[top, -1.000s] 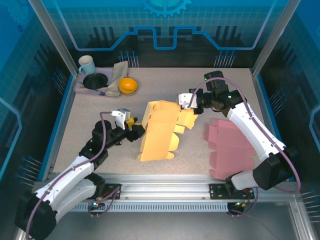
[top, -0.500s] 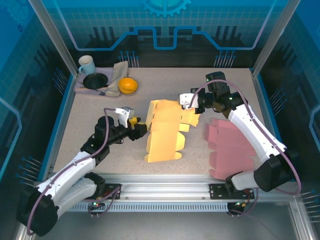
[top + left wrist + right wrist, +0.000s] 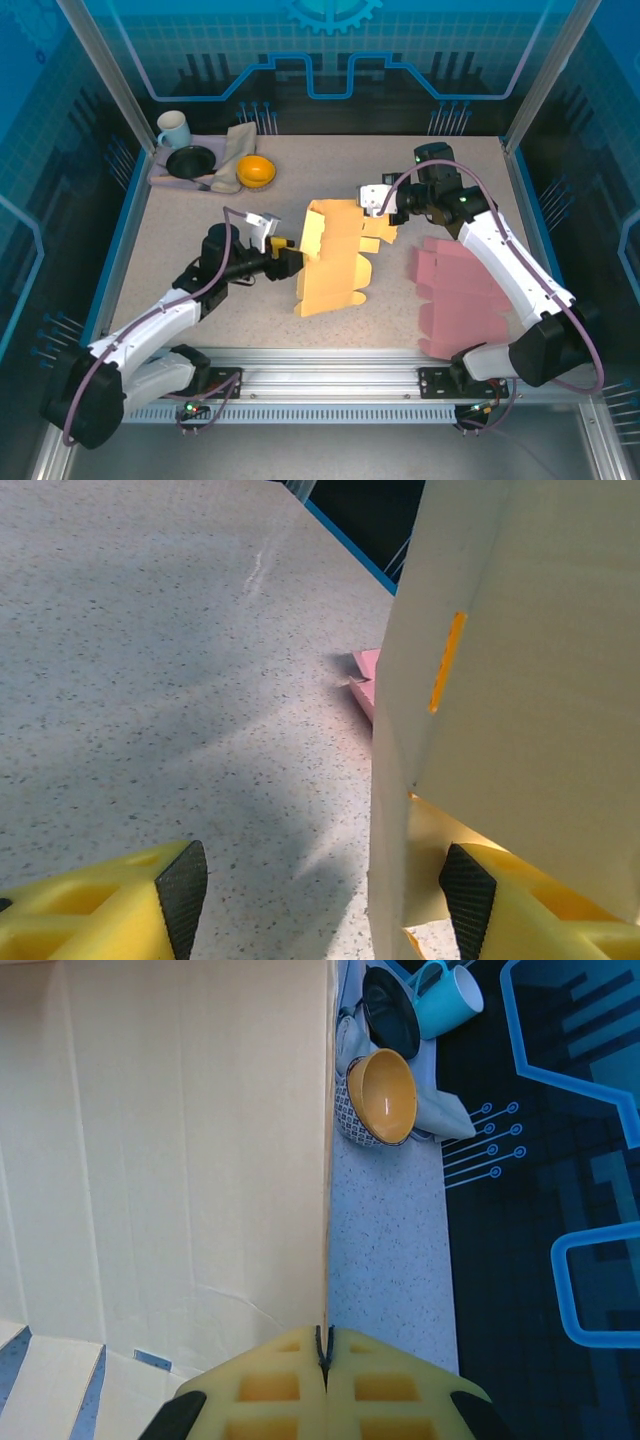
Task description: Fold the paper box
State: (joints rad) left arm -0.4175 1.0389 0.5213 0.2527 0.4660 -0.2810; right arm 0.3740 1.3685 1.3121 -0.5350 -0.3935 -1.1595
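The yellow paper box [image 3: 335, 255] stands tilted up on the table's middle, partly unfolded. My right gripper [image 3: 385, 207] is shut on its far right edge; in the right wrist view the fingertips [image 3: 325, 1345] pinch the thin edge of the pale panel [image 3: 170, 1160]. My left gripper [image 3: 290, 262] is open at the box's left side. In the left wrist view the box's wall [image 3: 520, 660] rises between the two pads, close to the right pad [image 3: 465, 900], while the left pad [image 3: 180, 890] is far from it over bare table.
A flat pink paper box [image 3: 460, 290] lies at the right, with a corner [image 3: 365, 680] showing past the yellow one. At the back left are an orange bowl [image 3: 256, 171], a black plate [image 3: 190, 161], a cup [image 3: 172, 128] and a cloth [image 3: 236, 147].
My left gripper has moved right, up to the box's left edge. The box's lower end has swung slightly right and its left side flap is now folded inward. The right gripper has kept its hold.
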